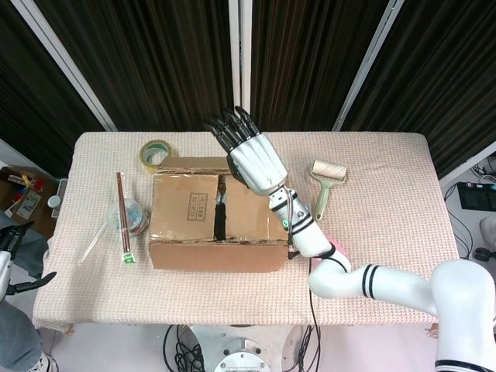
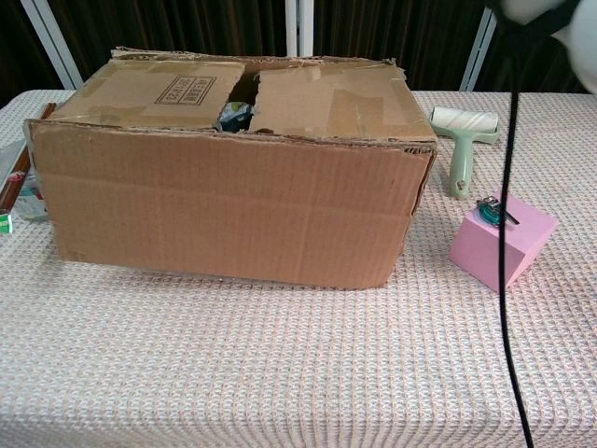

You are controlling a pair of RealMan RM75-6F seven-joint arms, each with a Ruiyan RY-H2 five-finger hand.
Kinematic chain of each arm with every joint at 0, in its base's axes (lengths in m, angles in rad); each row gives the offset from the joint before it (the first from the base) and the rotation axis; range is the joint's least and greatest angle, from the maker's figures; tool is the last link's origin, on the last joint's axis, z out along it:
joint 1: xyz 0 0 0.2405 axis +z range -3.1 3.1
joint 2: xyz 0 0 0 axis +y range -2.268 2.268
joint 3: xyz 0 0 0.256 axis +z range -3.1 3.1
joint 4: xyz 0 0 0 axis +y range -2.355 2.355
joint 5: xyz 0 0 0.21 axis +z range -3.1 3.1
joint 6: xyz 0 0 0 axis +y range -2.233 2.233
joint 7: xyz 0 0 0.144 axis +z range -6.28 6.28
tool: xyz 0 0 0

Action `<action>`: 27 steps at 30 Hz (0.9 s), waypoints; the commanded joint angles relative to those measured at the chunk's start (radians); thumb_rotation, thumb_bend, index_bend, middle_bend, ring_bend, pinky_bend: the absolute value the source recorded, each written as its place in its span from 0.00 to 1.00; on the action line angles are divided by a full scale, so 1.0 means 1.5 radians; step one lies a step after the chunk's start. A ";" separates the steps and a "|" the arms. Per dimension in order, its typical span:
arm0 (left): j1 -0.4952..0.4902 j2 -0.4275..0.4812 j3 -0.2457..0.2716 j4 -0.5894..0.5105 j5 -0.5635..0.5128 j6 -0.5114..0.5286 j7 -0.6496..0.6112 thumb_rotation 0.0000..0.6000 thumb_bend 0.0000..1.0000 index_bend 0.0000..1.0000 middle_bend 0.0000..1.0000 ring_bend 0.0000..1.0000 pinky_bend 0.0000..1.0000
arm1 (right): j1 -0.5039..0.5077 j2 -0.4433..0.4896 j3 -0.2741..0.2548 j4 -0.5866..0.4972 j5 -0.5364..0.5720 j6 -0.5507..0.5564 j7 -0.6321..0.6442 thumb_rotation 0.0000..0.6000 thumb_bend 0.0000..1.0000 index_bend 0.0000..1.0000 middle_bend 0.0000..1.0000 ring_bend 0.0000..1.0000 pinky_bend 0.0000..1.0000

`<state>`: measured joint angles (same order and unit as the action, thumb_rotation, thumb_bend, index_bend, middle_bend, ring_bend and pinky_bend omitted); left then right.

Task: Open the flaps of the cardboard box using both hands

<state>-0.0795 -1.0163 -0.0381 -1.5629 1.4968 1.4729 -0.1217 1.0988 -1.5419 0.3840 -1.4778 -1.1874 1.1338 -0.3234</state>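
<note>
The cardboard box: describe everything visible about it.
The cardboard box is a brown corrugated carton with worn, dented edges, standing upright on the cloth-covered table. Its two inner top flaps lie nearly flat, with a dark gap between them; the left one bears a printed rectangular label. The far flap is folded back out of the way. The right hand hangs over the far right part of the top, fingers spread; contact cannot be told.

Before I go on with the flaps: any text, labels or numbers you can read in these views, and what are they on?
No text is legible in either view.
Printed rectangular stamp on the left top flap of the cardboard box: characters too small and blurred to read.
Chopstick packet at the table's left: printing too small to read.
</note>
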 commanded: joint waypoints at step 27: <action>-0.012 -0.005 -0.002 -0.005 0.002 -0.008 0.013 0.72 0.00 0.11 0.17 0.14 0.21 | -0.016 0.153 -0.090 -0.079 -0.035 -0.343 0.207 1.00 0.89 0.34 0.21 0.00 0.00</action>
<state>-0.0967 -1.0234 -0.0411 -1.5703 1.4991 1.4612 -0.1027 1.0727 -1.3020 0.2543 -1.6047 -1.2276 0.6224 -0.0204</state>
